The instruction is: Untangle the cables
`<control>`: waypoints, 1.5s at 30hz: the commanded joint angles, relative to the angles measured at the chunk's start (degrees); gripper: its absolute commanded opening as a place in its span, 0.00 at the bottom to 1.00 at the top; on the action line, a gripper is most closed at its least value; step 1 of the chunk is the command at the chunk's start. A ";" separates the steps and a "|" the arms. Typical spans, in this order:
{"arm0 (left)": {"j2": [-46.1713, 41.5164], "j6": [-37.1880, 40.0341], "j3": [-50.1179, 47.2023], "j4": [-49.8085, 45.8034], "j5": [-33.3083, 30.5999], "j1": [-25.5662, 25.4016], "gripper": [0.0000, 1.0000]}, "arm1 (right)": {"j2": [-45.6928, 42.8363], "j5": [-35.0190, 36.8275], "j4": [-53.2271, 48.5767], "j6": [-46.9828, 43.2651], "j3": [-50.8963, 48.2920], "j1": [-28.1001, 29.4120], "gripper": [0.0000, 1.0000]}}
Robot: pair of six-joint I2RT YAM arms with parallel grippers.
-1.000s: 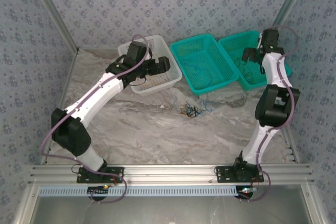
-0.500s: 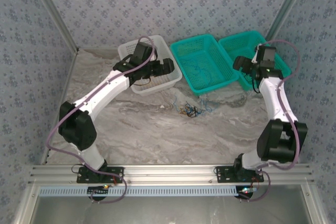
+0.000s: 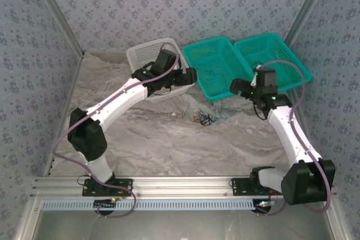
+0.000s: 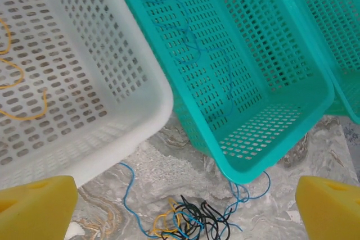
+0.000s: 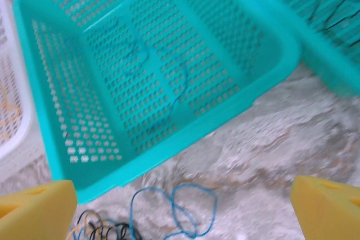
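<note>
The cables (image 3: 203, 118) are a small knotted clump of yellow, blue and black wires on the marbled table, just in front of the middle teal basket. In the left wrist view the cables (image 4: 191, 223) lie low between the yellow fingers (image 4: 36, 206), with a blue loop trailing right. The right wrist view has the clump's cables (image 5: 101, 231) at the lower left and blue loops beside it. My left gripper (image 3: 188, 76) hangs open over the white basket's near corner. My right gripper (image 3: 236, 88) is open, right of the clump. Both hold nothing.
At the back stand a white basket (image 3: 143, 54) holding a yellow wire (image 4: 22, 113), a middle teal basket (image 3: 194, 49) holding a blue wire (image 4: 185, 32), and a right teal basket (image 3: 298, 66) holding black wire (image 5: 337, 21). Patterned walls close the sides.
The right arm has swung away from the baskets toward the clump. The left gripper moved right, the right gripper moved left and nearer. Both stayed open.
</note>
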 commanded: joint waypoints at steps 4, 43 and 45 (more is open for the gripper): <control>2.60 0.00 1.31 -0.99 -1.45 -3.16 1.00 | -1.58 3.18 -1.96 4.49 -4.13 3.88 0.99; 3.04 -7.11 -6.04 11.82 -6.12 -8.23 0.99 | 7.74 -0.30 28.33 21.97 -26.11 3.30 0.61; 2.83 -7.29 -6.27 12.71 -7.21 -8.16 1.00 | 8.74 -0.03 29.23 21.80 -26.30 3.43 0.59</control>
